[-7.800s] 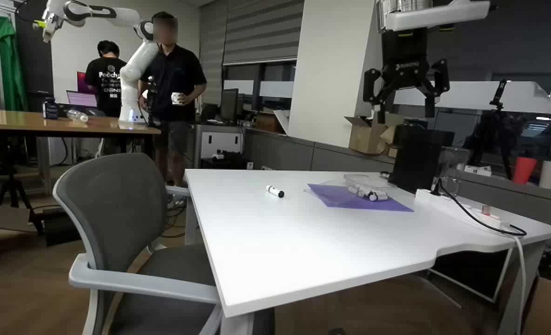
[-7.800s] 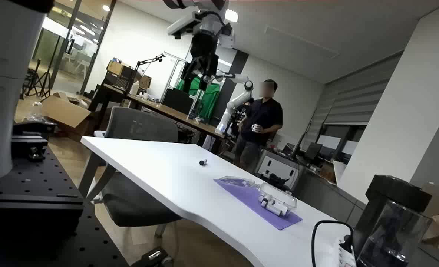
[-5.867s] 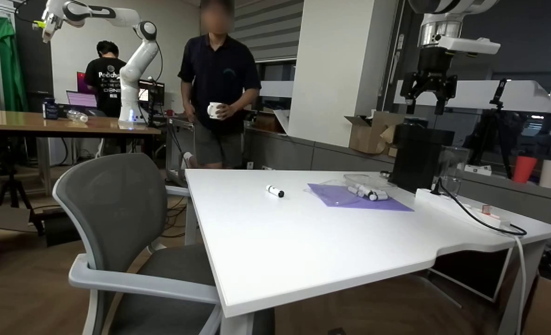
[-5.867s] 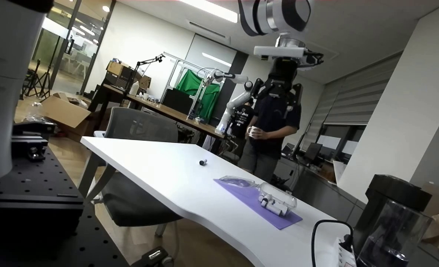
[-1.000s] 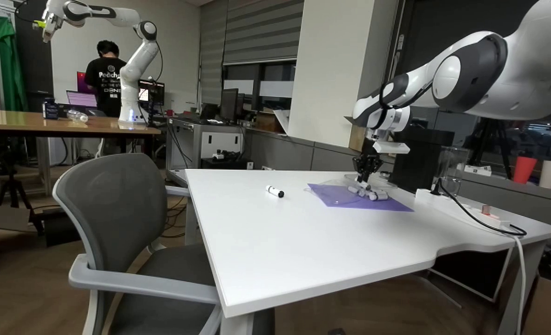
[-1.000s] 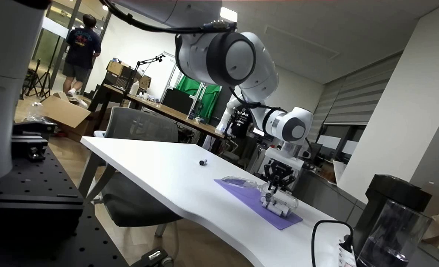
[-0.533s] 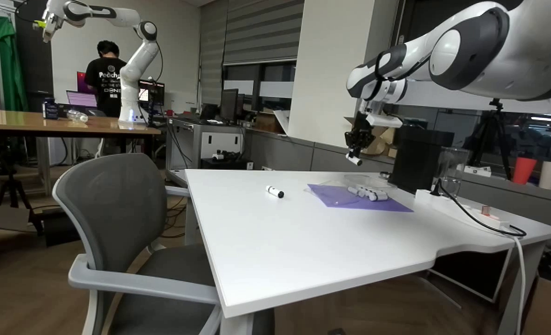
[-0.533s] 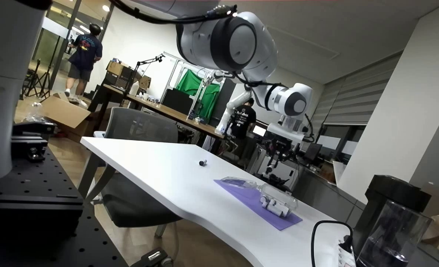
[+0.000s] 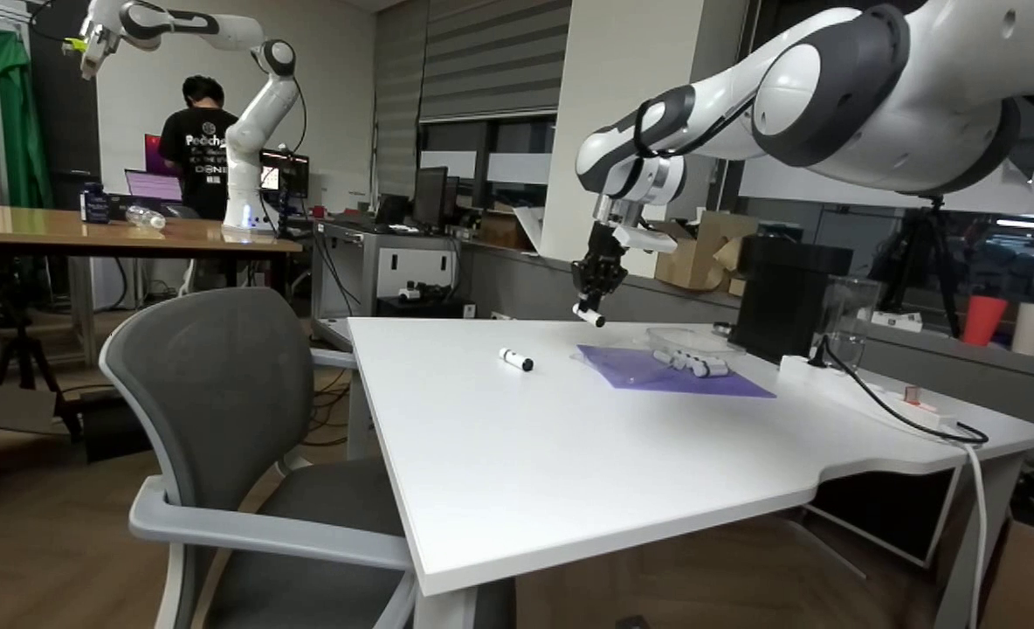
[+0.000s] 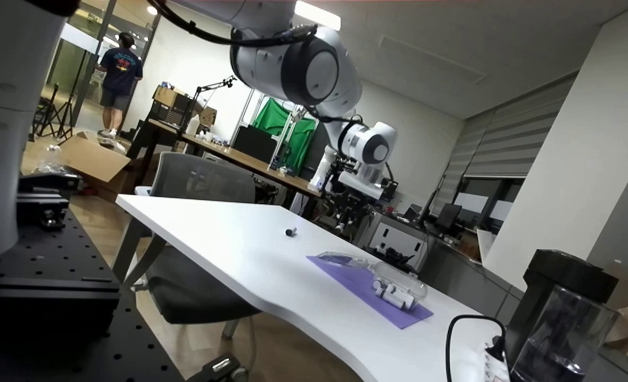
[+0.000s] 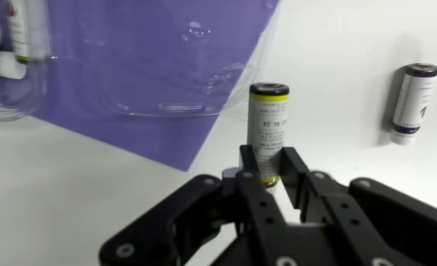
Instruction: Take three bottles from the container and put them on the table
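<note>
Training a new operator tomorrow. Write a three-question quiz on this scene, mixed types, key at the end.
1. Multiple choice: what colour are the bands on the held bottle, gripped by the end effector? A) pink, B) yellow, C) red.
2. Look at the loose bottle on the table, at right in the wrist view. True or false: it stands upright.
3. Fill in the colour: the sheet partly under the clear container is ...

Key: 1. B. 2. False; it lies on its side. 3. Purple.
</note>
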### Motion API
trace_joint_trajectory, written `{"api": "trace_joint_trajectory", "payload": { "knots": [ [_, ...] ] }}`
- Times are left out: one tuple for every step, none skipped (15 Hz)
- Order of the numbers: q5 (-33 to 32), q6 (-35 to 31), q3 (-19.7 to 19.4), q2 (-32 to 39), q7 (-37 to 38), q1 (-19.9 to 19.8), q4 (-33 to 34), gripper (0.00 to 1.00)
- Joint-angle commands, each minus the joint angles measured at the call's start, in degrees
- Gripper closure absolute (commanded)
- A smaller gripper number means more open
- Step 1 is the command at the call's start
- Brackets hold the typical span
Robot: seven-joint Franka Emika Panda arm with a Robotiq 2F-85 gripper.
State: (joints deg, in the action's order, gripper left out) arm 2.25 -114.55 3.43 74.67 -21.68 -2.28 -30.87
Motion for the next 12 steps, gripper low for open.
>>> {"api": "trace_joint_trajectory", "payload": {
  "knots": [
    [-0.2, 0.2, 0.8, 0.6, -1.1, 3.3, -2.2, 0.94],
    [-0.3, -0.2, 0.8, 1.0, -1.1, 4.3, -2.8, 0.94],
    [-0.3, -0.7, 1.0, 1.3, -1.5, 5.1, -3.4, 0.94],
    [-0.3, -1.0, 1.0, 1.6, -1.9, 5.7, -4.0, 0.94],
    [-0.2, -1.1, 1.1, 1.7, -2.3, 6.2, -4.6, 0.94],
    [-0.1, -1.3, 1.1, 1.8, -2.7, 6.6, -5.2, 0.94],
    [-0.2, -1.8, 1.0, 1.9, -3.1, 6.9, -5.6, 0.94],
    [-0.1, -2.1, 1.0, 1.9, -3.6, 7.1, -6.1, 0.94],
    [0.0, -2.6, 1.1, 1.8, -3.9, 7.1, -6.6, 0.94],
    [0.1, -2.9, 1.1, 1.8, -4.3, 7.2, -7.0, 0.94],
    [0.1, -3.3, 1.1, 1.7, -4.7, 7.2, -7.4, 0.94],
    [0.2, -3.8, 1.2, 1.6, -4.9, 7.2, -7.7, 0.94]
  ]
}}
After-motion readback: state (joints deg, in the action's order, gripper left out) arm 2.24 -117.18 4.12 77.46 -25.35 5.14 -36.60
